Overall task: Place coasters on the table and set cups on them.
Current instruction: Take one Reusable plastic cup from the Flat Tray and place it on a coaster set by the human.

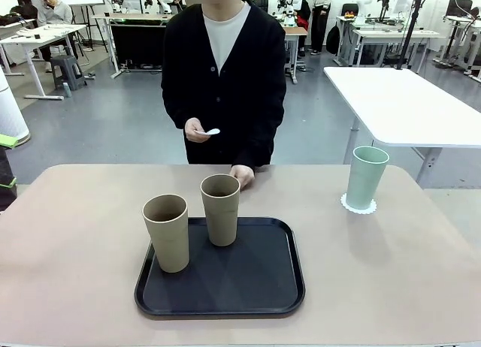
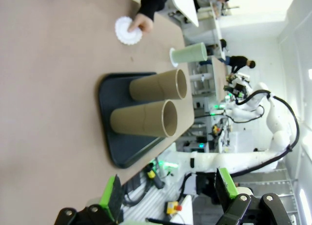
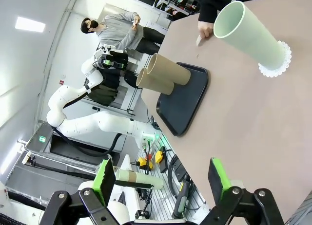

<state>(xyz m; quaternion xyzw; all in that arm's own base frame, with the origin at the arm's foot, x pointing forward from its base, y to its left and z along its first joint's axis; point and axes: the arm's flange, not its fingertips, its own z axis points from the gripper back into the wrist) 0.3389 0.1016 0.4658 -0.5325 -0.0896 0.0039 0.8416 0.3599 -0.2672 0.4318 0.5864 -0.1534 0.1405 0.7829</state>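
Two tan-brown cups (image 1: 167, 233) (image 1: 221, 210) stand upright on a black tray (image 1: 255, 287) in the middle of the beige table (image 1: 75, 249). The mint cup (image 1: 366, 176) stands on a coaster (image 1: 359, 205) at the right. The person holds a second coaster (image 1: 213, 131) at waist height in one hand. Their other hand (image 2: 141, 23) presses a third coaster (image 2: 127, 30) onto the table beyond the tray. My left gripper (image 2: 168, 193) is open, well back from the tan cups (image 2: 156, 86). My right gripper (image 3: 161, 181) is open too, far from the mint cup (image 3: 248, 35).
The person stands at the far edge, close to the tray (image 2: 109, 88). A white table (image 1: 406, 99) stands behind at the right. Bare tabletop lies left of the tray and between the tray and the mint cup.
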